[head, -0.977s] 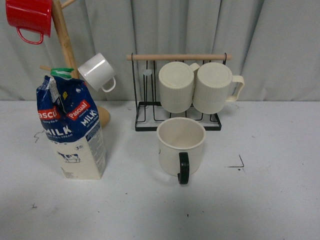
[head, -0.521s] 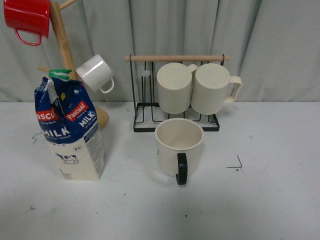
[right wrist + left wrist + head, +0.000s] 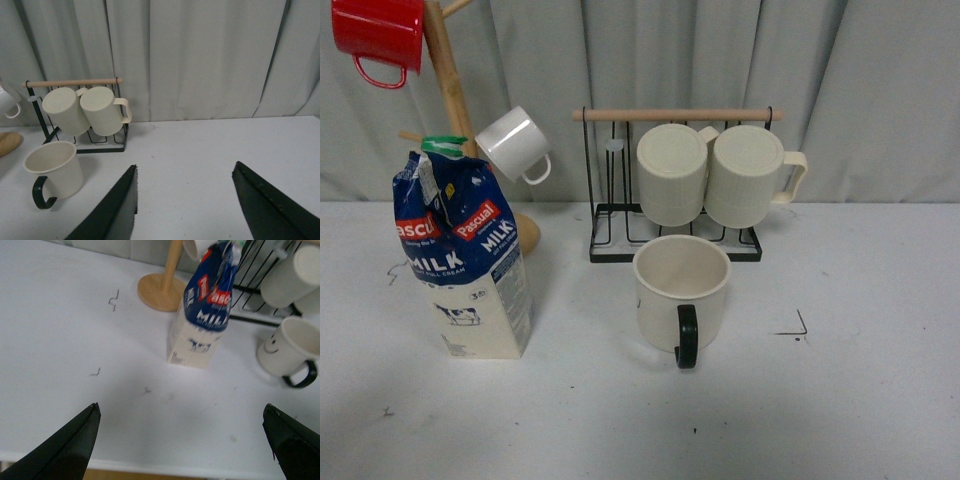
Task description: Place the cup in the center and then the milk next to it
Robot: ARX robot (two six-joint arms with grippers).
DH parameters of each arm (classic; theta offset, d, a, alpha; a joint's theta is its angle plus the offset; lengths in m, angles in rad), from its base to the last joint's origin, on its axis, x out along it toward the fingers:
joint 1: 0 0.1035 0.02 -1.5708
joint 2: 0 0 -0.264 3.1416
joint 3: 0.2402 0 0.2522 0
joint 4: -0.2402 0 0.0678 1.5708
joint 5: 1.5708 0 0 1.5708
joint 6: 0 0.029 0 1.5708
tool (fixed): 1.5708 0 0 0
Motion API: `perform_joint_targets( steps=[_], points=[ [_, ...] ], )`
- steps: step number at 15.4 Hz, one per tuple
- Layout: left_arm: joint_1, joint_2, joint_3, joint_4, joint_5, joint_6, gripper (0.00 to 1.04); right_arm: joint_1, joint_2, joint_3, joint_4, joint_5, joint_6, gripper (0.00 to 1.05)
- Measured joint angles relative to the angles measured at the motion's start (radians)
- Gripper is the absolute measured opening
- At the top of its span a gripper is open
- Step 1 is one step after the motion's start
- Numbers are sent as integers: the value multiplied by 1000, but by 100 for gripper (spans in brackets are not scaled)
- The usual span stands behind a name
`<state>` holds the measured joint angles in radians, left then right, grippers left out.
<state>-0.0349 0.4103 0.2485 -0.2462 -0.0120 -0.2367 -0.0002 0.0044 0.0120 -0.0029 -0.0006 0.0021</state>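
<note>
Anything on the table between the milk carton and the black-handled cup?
Nothing: just bare table between the milk and the cup, seen in the front and left wrist views.

"Pascual MILK" on the milk (image 3: 465, 258)

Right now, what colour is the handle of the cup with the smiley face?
Black. The handle shows best in the front view.

It looked like a staged robot test bench rather than a real kitchen: a plain white table (image 3: 880, 420) marked with small black pen marks (image 3: 802, 322), a grey curtain (image 3: 880, 90) hung close behind as backdrop, and a wire mug rack (image 3: 620, 115) and wooden mug tree (image 3: 445, 70) set along the back
</note>
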Motion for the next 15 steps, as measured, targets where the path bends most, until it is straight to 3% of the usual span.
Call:
perform_joint_targets(
  steps=[4, 9, 15],
  points=[
    [-5, 536, 240, 402, 51, -11, 98, 0, 0, 0, 0, 0, 0, 100],
    [-34, 961, 426, 497, 33, 93, 98, 0, 0, 0, 0, 0, 0, 98],
    [-54, 1154, 489, 586, -14, 166, 98, 0, 0, 0, 0, 0, 0, 98]
  ],
)
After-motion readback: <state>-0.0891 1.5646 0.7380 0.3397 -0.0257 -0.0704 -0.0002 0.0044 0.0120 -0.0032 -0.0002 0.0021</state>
